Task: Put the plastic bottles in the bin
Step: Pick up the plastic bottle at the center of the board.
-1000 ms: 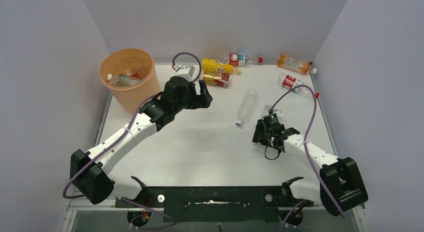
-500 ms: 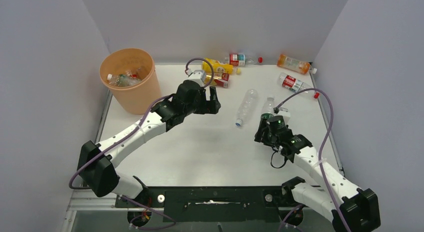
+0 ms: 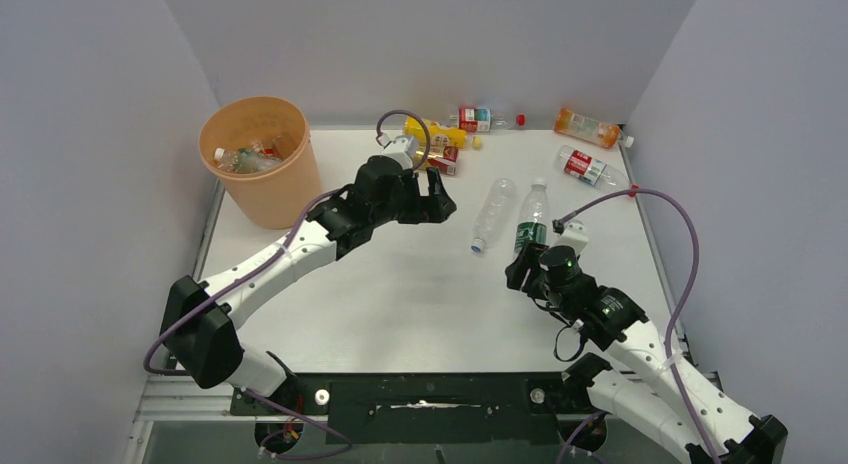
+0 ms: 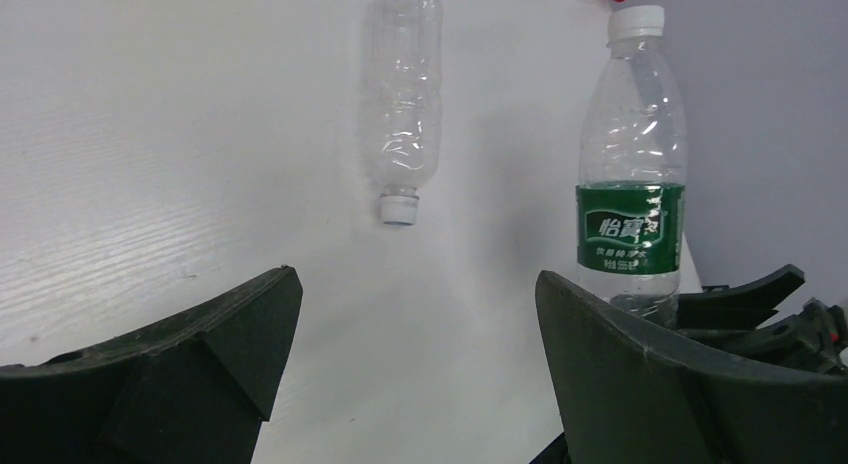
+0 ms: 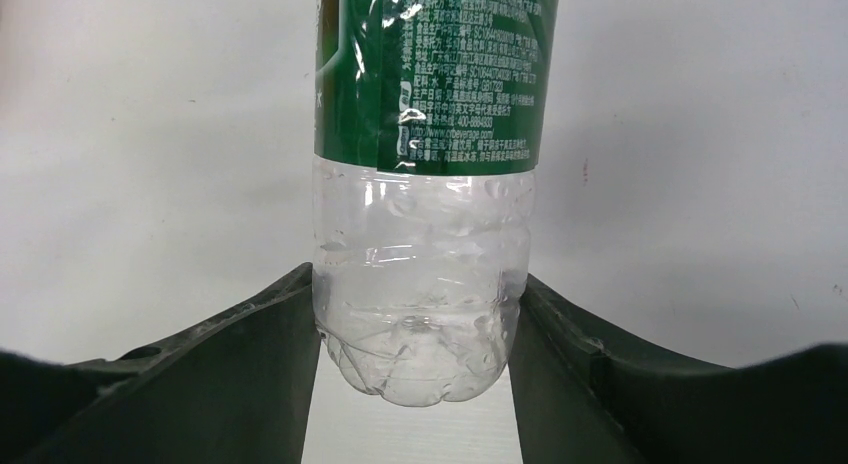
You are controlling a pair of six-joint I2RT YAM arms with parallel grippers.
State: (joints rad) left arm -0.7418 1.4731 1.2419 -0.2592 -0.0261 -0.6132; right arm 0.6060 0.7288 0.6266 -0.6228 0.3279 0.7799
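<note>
My right gripper (image 3: 522, 264) (image 5: 415, 309) is shut on the base of a green-labelled plastic bottle (image 3: 529, 227) (image 5: 430, 134), which points away from me with its white cap far up. An unlabelled clear bottle (image 3: 493, 212) (image 4: 403, 94) lies on the table just left of it, cap toward me. My left gripper (image 3: 437, 198) (image 4: 413, 284) hovers open and empty to the left of that clear bottle; the green-labelled bottle (image 4: 632, 184) shows beside its right finger. The peach-orange bin (image 3: 262, 174) stands at the far left with bottles inside.
Along the back wall lie a yellow-liquid bottle (image 3: 433, 133), a red-labelled one (image 3: 472, 117), an orange-liquid one (image 3: 587, 127) and another red-labelled one (image 3: 583, 165). A further red-labelled bottle (image 3: 440, 161) lies just behind my left wrist. Grey walls close in three sides.
My right gripper has raised the green-labelled bottle so that it stands out beyond the fingers. My left gripper has travelled right toward the clear bottle and opened wider.
</note>
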